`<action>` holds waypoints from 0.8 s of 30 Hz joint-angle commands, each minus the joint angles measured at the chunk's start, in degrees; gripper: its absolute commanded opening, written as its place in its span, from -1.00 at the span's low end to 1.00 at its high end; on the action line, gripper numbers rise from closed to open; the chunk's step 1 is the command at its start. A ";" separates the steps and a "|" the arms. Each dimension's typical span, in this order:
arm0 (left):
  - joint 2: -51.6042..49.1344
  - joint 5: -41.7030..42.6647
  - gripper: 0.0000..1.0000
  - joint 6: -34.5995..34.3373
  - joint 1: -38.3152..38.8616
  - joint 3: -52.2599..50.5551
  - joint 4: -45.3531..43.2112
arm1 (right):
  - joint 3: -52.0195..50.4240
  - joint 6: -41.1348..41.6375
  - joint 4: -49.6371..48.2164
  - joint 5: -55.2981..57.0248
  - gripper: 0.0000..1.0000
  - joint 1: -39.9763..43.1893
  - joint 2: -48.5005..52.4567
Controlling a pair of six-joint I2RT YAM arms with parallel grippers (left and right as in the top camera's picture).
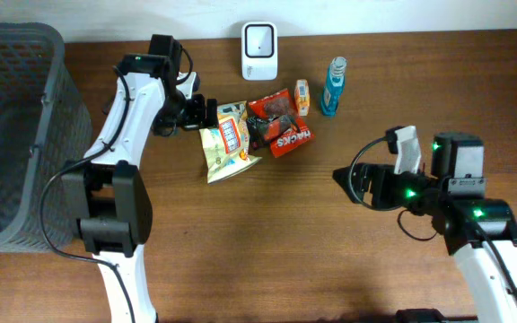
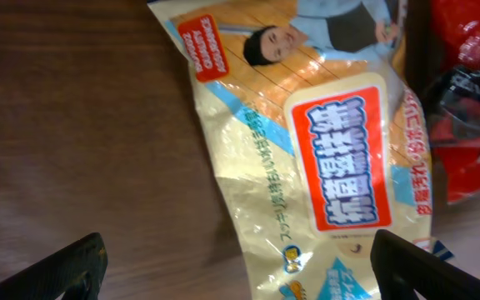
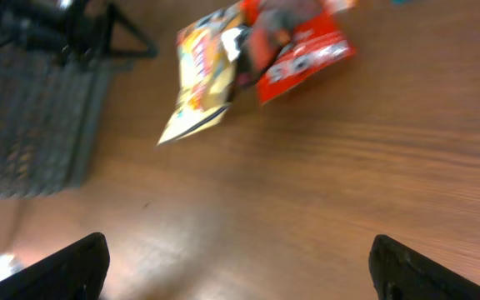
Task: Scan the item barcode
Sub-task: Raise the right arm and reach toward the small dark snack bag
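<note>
Directions are read on the overhead view, with 12 o'clock at the far edge of the table (image 1: 267,233).

**State.** My left gripper (image 2: 238,242) stands wide, with its fingers above the edge of the yellow packet (image 2: 307,150) and neither pressing it. The packet lies flat on the wood and nothing is held. My right gripper (image 3: 236,250) is also wide and empty, well apart at 4 o'clock from the packets.

**Item location.** The yellow packet is at table centre, printed face up. No barcode shows on that face, and I cannot tell where it is. The scanner (image 1: 259,39) stands at 12 o'clock from it.

**Hazards.**
- The red packet (image 1: 281,126) touches the yellow one on its 3 o'clock side. Closing there may drag both.
- The film looks slick, so a shallow pinch on a flat edge may slip.
- If the code faces down, presenting this side will likely give no read.

**Clearances.**
- The basket (image 1: 16,135) stands at 9 o'clock, near my left arm, and limits sweep that way.
- The orange box (image 1: 302,96) and blue bottle (image 1: 334,85) stand at 2 o'clock.
- Bare wood lies open at 6 o'clock.
- The path toward 12 o'clock looks free.
</note>
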State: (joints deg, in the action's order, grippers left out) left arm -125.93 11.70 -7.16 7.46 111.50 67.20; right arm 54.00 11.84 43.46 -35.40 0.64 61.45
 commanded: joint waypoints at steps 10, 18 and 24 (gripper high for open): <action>-0.28 -15.28 0.98 0.35 -0.13 0.90 -1.27 | 3.58 -0.37 -8.31 -20.65 0.97 -0.31 0.00; -0.28 -16.26 0.98 0.33 -0.13 0.90 -2.08 | 3.58 -0.35 -2.19 -3.56 0.97 -0.31 0.37; -0.28 -15.85 0.98 0.33 -0.13 0.90 -2.05 | 3.58 -0.13 0.92 5.25 0.97 -0.33 0.44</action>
State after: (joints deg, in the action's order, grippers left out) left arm -125.93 -3.68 -7.14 7.53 111.50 65.23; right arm 56.49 11.81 44.23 -36.18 0.64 61.56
